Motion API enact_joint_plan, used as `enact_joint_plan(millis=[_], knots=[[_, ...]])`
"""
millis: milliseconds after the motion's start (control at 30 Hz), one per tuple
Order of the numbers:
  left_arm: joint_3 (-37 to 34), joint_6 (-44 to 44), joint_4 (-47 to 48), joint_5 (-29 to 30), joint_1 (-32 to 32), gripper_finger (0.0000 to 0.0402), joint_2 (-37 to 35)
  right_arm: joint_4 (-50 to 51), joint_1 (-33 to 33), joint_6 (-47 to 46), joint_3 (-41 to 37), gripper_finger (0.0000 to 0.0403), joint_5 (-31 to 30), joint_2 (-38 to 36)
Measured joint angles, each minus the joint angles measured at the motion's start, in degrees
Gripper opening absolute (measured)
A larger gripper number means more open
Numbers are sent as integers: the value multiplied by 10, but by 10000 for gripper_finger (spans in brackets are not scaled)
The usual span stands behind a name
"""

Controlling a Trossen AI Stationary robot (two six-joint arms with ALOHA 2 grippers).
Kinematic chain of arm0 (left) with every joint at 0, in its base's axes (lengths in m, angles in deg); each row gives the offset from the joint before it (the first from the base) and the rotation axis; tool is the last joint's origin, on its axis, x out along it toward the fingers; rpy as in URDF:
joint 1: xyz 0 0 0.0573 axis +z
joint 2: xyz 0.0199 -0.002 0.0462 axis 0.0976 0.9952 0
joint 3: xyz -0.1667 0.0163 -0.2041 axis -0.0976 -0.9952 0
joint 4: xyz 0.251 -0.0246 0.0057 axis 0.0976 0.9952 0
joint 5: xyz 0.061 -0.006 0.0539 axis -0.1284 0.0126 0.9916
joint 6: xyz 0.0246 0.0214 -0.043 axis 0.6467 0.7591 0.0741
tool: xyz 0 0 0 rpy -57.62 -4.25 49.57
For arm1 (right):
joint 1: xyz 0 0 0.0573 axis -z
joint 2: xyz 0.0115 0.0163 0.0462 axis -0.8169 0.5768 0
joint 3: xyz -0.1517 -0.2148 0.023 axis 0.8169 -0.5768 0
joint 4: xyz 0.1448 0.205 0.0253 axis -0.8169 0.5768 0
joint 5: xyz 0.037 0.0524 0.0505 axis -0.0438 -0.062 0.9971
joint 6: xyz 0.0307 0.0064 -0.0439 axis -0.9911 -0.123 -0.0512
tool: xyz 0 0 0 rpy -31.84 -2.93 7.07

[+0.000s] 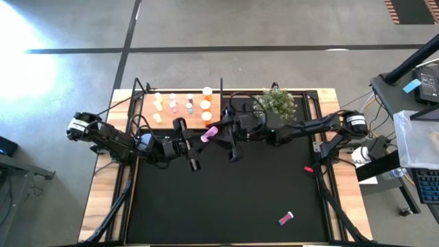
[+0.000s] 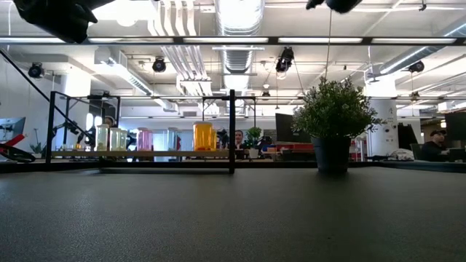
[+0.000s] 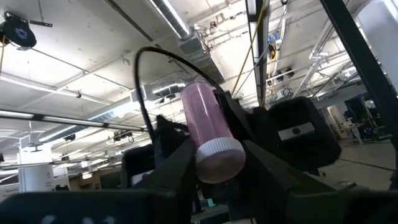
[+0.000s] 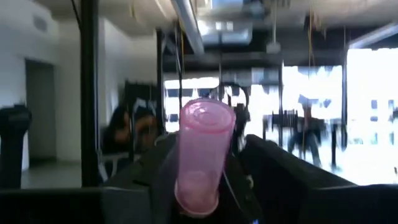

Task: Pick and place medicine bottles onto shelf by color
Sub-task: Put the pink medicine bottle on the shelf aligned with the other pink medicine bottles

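Observation:
A pink medicine bottle [image 1: 209, 134] with a white cap hangs in the air over the black mat, near the shelf [image 1: 147, 110]. My left gripper [image 1: 199, 140] is shut on it. My right gripper [image 1: 223, 134] meets it from the other side; its fingers stand open on either side of the bottle's pink end [image 4: 198, 186], with a gap on one side. Whether they touch it I cannot tell. Several bottles [image 1: 188, 103] stand upright on the shelf board, seen in the low view as yellowish, pink and orange bottles [image 2: 202, 136]. My left gripper pinches the bottle at its white cap end [image 3: 219, 152] between its two fingers [image 3: 177, 168]. The fingers slant upward from the table's left and lie along the bottle. The bottle is lifted clear of the mat, tilted, its pink body reaching toward my right gripper.
A small green plant [image 1: 278, 101] in a dark pot stands right of the shelf at the mat's far edge. Another pink bottle [image 1: 286, 218] lies on the mat near the front right. A small red thing [image 1: 309, 168] lies by the mat's right edge.

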Motion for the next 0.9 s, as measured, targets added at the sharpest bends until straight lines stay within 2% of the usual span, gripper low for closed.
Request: enact_joint_plan(millis=[100, 200, 300, 367, 433, 533, 700, 900], knots=[[0, 0, 1, 1, 0, 94, 0, 152, 2, -8, 36, 207, -1, -34], [-1, 0, 8, 8, 0, 94, 0, 401, 2, 2, 101, 243, -10, -80], [-1, -2, 22, 32, 0, 94, 0, 643, 2, 17, 183, 270, -64, -112], [-1, -19, 32, 46, 2, 94, 2, 735, 0, 20, 215, 282, -110, -127], [0, -46, 56, 48, 8, 96, 4, 778, -1, 13, 224, 290, -147, -141], [3, -93, 117, 59, 17, 99, 4, 825, -1, 0, 223, 296, -168, -161], [5, -199, 219, 124, 28, 101, 5, 920, -1, -16, 220, 297, -172, -185], [14, -356, 370, 129, 38, 102, 5, 1026, -1, -60, 211, 299, -172, -179]])
